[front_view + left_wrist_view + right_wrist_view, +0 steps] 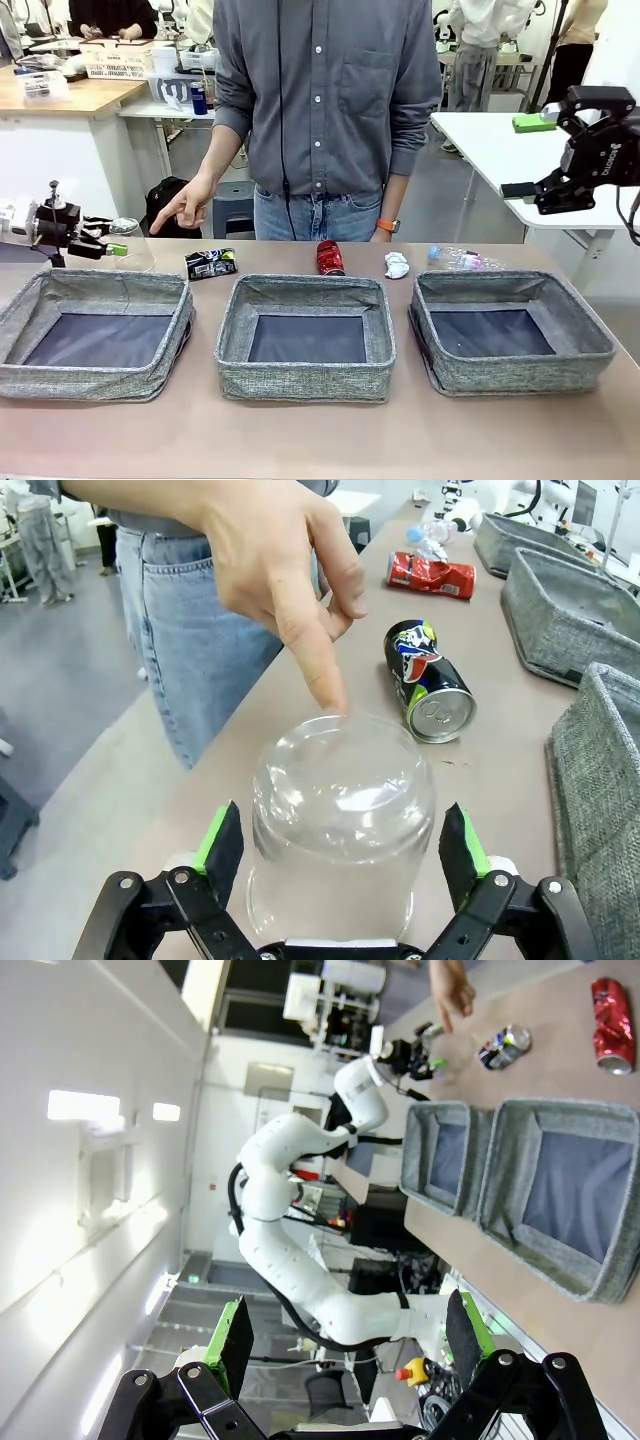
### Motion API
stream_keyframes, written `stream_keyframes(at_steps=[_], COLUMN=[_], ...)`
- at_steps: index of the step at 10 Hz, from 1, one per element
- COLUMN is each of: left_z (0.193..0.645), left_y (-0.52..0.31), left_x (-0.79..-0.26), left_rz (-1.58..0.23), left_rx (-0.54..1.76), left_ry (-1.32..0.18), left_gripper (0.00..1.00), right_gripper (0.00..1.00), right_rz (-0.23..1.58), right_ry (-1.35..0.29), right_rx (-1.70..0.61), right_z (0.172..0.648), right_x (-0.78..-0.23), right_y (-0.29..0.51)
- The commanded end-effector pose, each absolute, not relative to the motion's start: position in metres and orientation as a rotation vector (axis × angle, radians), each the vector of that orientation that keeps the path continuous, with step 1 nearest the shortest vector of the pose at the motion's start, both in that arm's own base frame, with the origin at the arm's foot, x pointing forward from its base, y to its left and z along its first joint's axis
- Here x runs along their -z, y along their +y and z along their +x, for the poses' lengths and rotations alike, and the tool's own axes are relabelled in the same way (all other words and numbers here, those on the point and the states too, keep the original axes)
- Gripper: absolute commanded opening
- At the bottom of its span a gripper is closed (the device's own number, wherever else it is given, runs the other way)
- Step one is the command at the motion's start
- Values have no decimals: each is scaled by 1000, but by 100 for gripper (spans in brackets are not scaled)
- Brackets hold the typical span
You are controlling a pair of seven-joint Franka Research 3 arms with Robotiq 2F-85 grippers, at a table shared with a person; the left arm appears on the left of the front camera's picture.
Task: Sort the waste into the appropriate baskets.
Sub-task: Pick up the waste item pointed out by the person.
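**Item:** clear plastic cup (340, 800). I am judging it light, thin-walled, slick and easily crushed, best taken gently across the middle of its wall.

**Place:** sitting near the crushed black printed can (428, 680), on my side of it, with a person's forefinger (310, 650) pointing at its far end.

**Pincer:** my left pincer (340, 830) is standing spread, pads flanking the cup.

The clear plastic cup (340, 810) is glossy and smooth. The black printed can (425, 675) shows shiny metal; the baskets (305, 380) are rough grey woven cloth.
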State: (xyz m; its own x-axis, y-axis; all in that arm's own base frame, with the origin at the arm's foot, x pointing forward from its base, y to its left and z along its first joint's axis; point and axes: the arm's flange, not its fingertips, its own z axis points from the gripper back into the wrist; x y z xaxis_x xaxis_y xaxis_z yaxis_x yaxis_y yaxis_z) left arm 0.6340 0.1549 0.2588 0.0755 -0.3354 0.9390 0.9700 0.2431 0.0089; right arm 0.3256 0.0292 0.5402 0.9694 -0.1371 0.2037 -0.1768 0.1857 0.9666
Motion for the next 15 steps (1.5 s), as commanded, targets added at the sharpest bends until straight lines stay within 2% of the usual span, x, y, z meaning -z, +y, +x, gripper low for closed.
stream_keyframes(at_steps=[1,6,7,8,9,10,11,12,13,15], left_z=[641,641,641,640,640,640,640,640,640,639], left_y=[151,155,154,154,154,154,153,152,152,152], left_x=[-258,-253,-252,-251,-251,-250,-249,-249,-249,-249], left_rz=[-818,-833,-830,-836,-842,-843,-843,-844,-867,-868], left_rx=[1142,1153,1153,1156,1157,1158,1156,1156,1173,1177], left_ry=[-1048,-1035,-1031,-1035,-1042,-1042,-1044,-1044,-1036,-1021], left_gripper=[100,98,81,79,61,75,42,56,22,22], right_gripper=[100,100,100,100,100,100,100,100,100,100], right_rz=[1411,1411,1411,1411,1411,1411,1411,1411,1411,1411], right_ry=[-285,-285,-285,-285,-285,-285,-285,-285,-285,-285], right_rx=[-36,-36,-36,-36,-36,-36,-36,-36,-36,-36], right_z=[328,328,328,328,328,328,328,328,328,328], right_x=[-543,-543,-543,-543,-543,-543,-543,-543,-543,-543], right_y=[31,31,31,31,31,31,31,31,31,31])
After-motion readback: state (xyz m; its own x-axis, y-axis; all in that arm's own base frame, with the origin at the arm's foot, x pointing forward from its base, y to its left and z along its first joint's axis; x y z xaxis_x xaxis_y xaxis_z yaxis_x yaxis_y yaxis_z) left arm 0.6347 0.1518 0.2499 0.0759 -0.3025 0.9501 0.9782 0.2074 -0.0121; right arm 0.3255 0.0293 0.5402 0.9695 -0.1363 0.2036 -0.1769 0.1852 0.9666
